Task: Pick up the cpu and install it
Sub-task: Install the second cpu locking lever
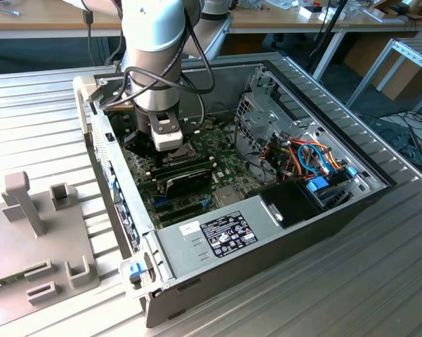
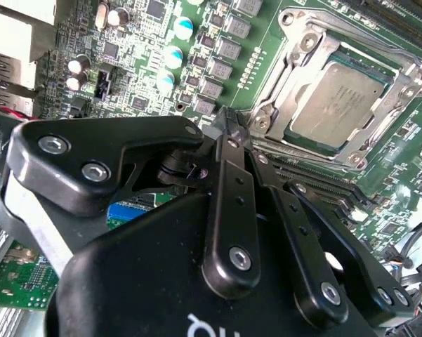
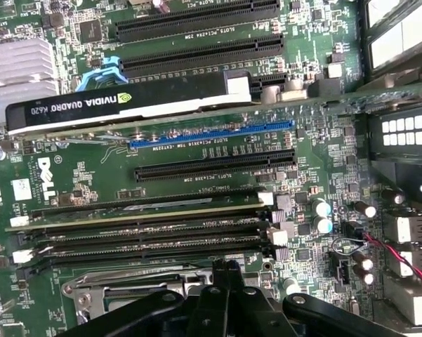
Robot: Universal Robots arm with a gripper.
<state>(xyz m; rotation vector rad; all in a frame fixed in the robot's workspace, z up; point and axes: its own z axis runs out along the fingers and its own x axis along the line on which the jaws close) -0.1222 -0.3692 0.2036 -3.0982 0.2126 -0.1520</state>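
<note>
Inside the open case (image 1: 281, 232), the arm (image 1: 153, 49) reaches down over the far left part of the green board (image 1: 196, 186) in the exterior view. The gripper (image 2: 228, 130) hangs low above the board, and its black fingers (image 2: 233, 203) are pressed together at the tips with nothing between them, so the jaws are clenched and empty.

The cpu (image 2: 335, 98) lies flat in its socket (image 2: 337, 151), silver-grey top facing up. The metal frame (image 2: 295, 63) of the socket rings it. In the second wrist view the fingertips sit just beside the edge of that frame, apart from the chip itself and not touching it.

In the first wrist view the gripper (image 3: 227, 281) shows with its tips at the far right corner of the socket (image 3: 119, 295). Beyond it run four long memory slots (image 3: 147, 225), at least one filled with a stick. Farther on stand black card slots (image 3: 214, 165) and a graphics card (image 3: 126, 105) seated in a blue slot (image 3: 211, 133).

In the exterior view, a grey power supply (image 1: 211, 235) lies along the near side of the case. A drive cage (image 1: 260, 119) stands to the exterior view's right of the board, with orange and blue cables (image 1: 312, 165) beyond it. The case rests on a ribbed metal table (image 1: 351, 281), and a grey fixture (image 1: 35, 232) sits on the table at the exterior view's left.
</note>
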